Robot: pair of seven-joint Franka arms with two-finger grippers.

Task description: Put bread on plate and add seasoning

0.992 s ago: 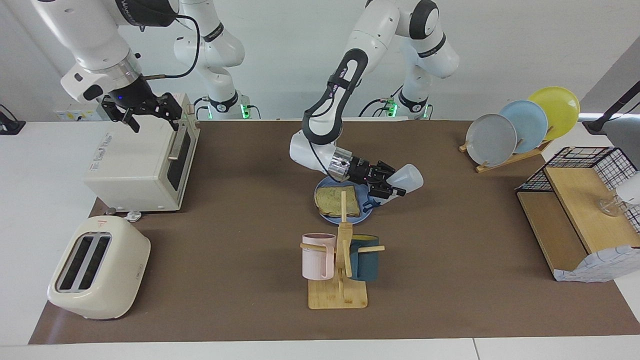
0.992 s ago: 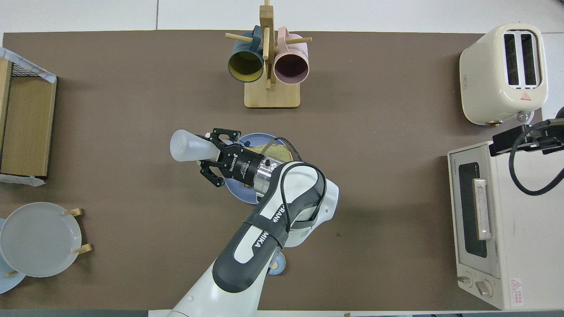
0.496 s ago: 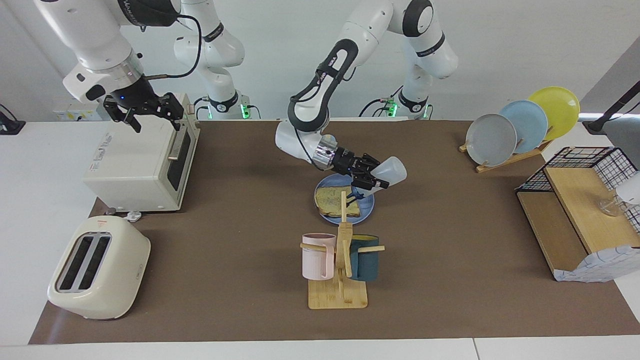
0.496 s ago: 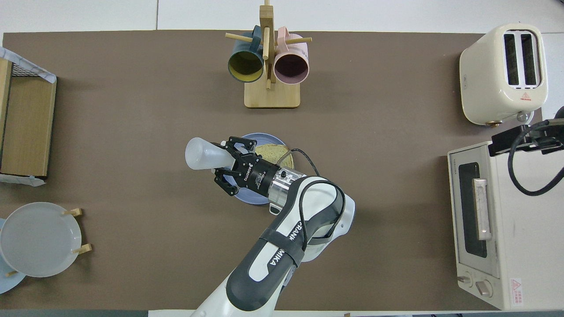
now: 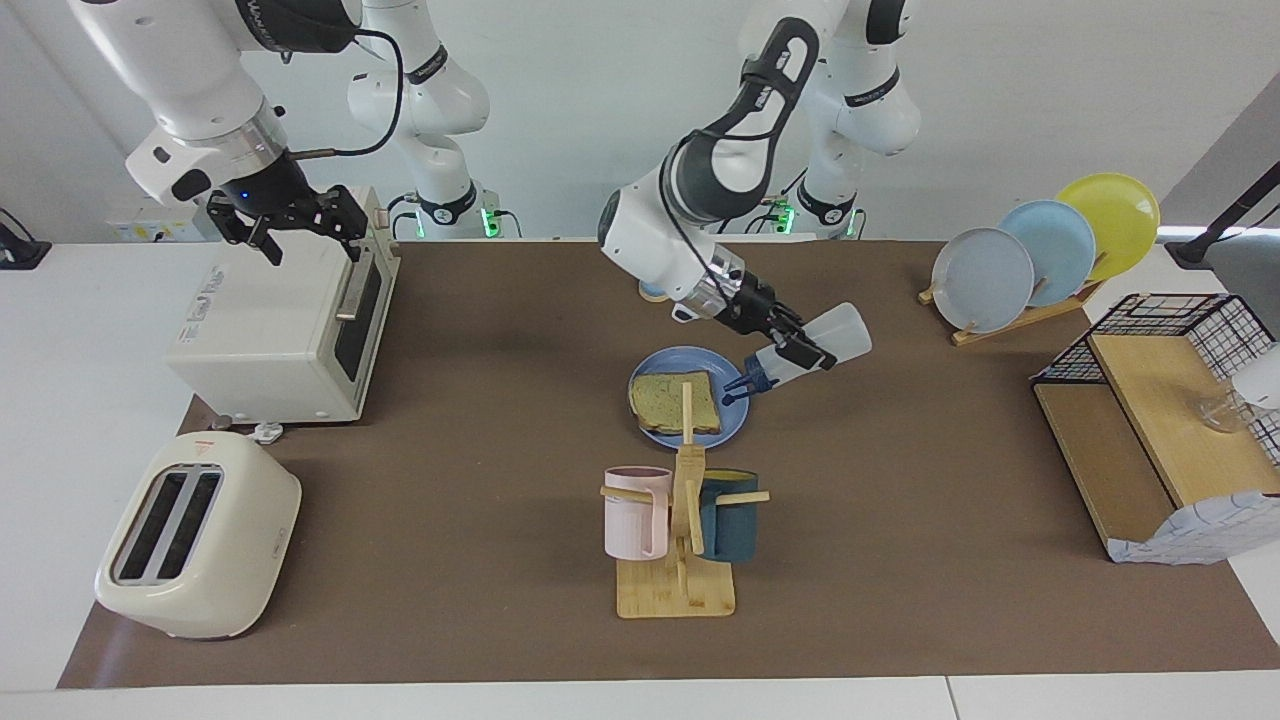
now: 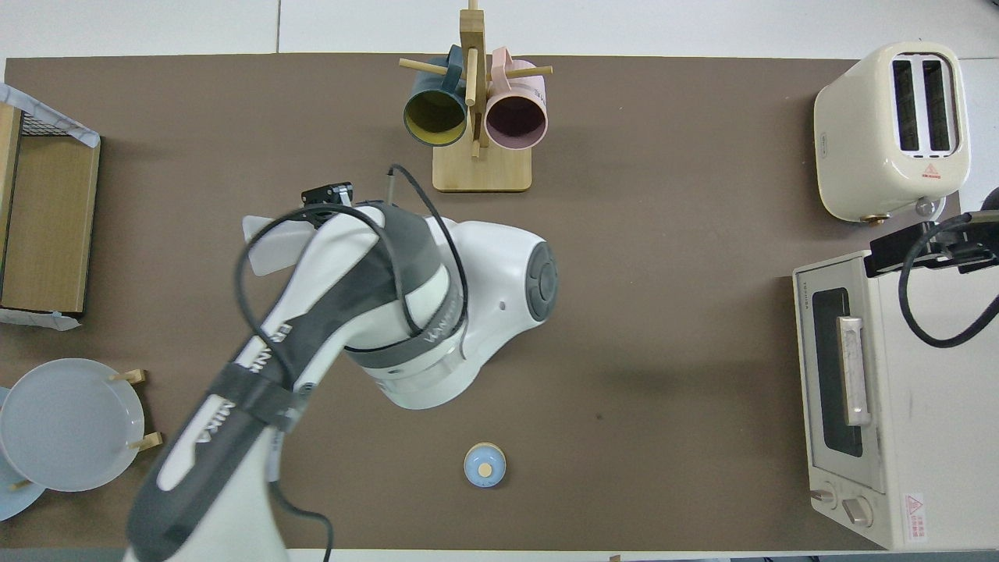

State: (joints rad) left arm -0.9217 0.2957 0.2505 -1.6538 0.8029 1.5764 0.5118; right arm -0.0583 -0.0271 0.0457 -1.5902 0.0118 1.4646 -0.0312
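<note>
The left hand [image 5: 797, 352] grips the seasoning [image 5: 812, 352] bottle, fingers clamped around its middle, and holds it tilted with the dark cap pointing down over the edge of the plate [image 5: 655, 372]. Below and beside that hand, the bread [image 5: 672, 400] lies flat on the plate, toward the right arm's end of it. In the overhead view the arm covers plate and bread, and only the bottle's pale base seems to poke out. The right hand [image 5: 298, 228] waits with fingers spread, holding nothing, above the toaster oven [image 5: 280, 325] on the counter [image 5: 500, 480].
</note>
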